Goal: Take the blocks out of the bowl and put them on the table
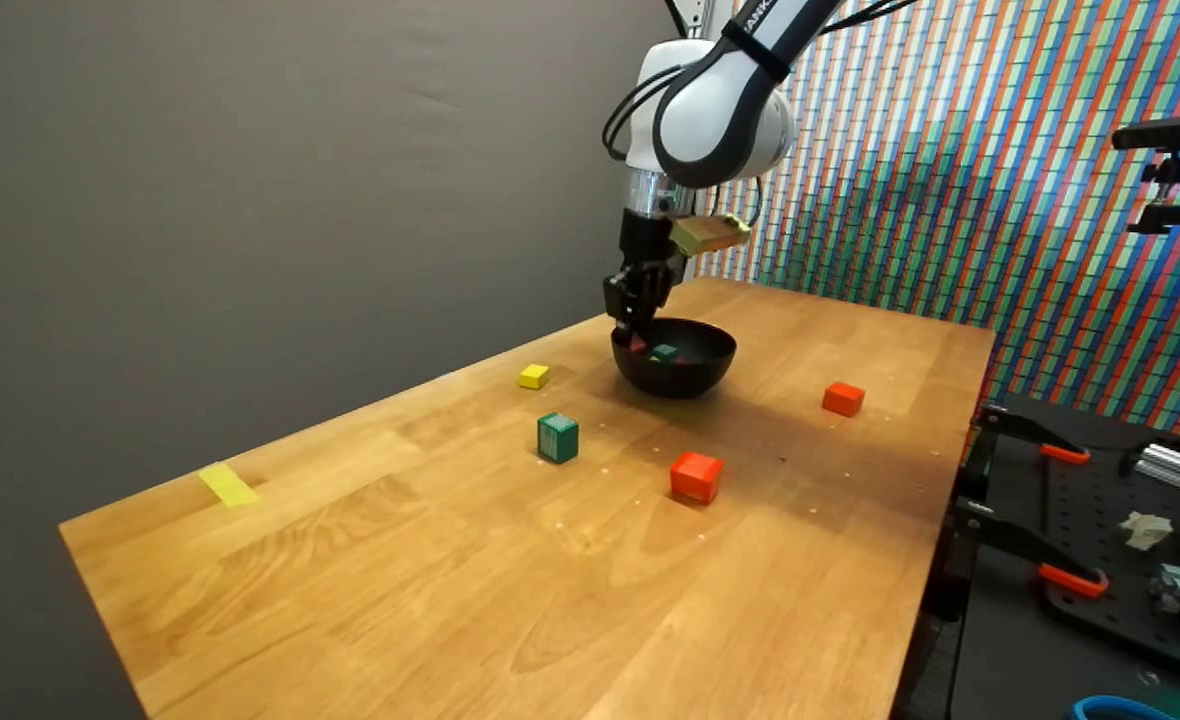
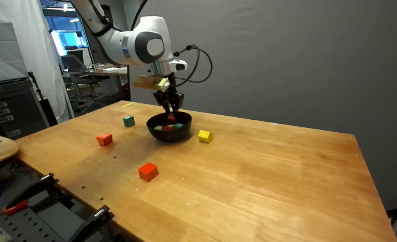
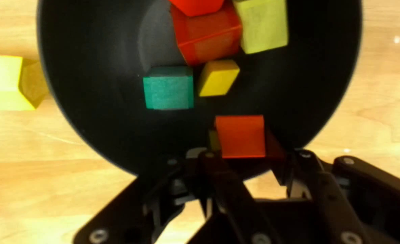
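The black bowl [image 1: 672, 372] stands on the wooden table [image 1: 510, 600]; it also shows in an exterior view [image 2: 169, 135]. My gripper [image 2: 171, 110] points down into the bowl and is shut on a red block [image 3: 241, 137], held above the other blocks near the bowl's wall. In the wrist view the bowl holds a green block [image 3: 168, 91], a small yellow block [image 3: 219, 78], a pale yellow block [image 3: 265, 27] and red blocks [image 3: 209, 35]. A sliver of yellow shows behind the held block. On the table lie a yellow block [image 1: 534, 376], a green block [image 1: 558, 438] and two red blocks [image 1: 696, 478] [image 1: 843, 398].
A flat yellow tape mark [image 1: 229, 484] lies near a table corner. A grey wall [image 2: 286, 67] runs along one long table edge. Black clamps with orange parts [image 1: 1030, 540] and a dark side surface stand by another edge. The yellow block [image 2: 205, 136] lies close beside the bowl.
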Tool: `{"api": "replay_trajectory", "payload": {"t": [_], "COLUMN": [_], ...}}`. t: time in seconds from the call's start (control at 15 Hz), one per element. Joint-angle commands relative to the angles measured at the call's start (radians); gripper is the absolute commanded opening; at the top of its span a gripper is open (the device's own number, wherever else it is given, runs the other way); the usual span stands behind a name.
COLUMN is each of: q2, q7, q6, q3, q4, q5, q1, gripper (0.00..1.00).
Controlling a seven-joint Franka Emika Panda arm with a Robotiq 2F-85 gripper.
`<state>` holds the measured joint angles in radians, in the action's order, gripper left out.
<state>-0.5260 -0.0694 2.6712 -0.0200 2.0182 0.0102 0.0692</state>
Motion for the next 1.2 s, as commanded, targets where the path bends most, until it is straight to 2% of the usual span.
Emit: {"api": "replay_trajectory", "payload": {"t": [0.0, 0.13, 0.27, 0.33, 0.53, 0.67, 0.8, 1.13], "q2": [0.191, 0.257, 0.336, 0.371, 0.45, 0.463, 0.456, 0.341], "q7": [0.036, 0.035, 0.066, 0.129, 0.164, 0.112, 0.026, 0.019], "q6": [0.002, -0.007, -0.176, -0.25, -0.453, -0.568, -0.544, -0.45], "q3": [-0.043, -0.045, -0.063, -0.086, -0.07, -0.049, -0.033, -0.011], "q4": [0.144, 0.196, 0.25, 0.279, 0.355, 0.38, 0.418, 0.456], "q5": [-0.074, -0.105, -0.173, -0.241, -0.348, -0.382, -0.372, -0.411], "q1": [-0.048, -0.056, -0.08, -0.099, -0.092, -0.08, -0.07, -0.076], "gripper": [0.13, 0.13, 0.16, 0.15, 0.14, 0.14, 0.14, 0.15]}}
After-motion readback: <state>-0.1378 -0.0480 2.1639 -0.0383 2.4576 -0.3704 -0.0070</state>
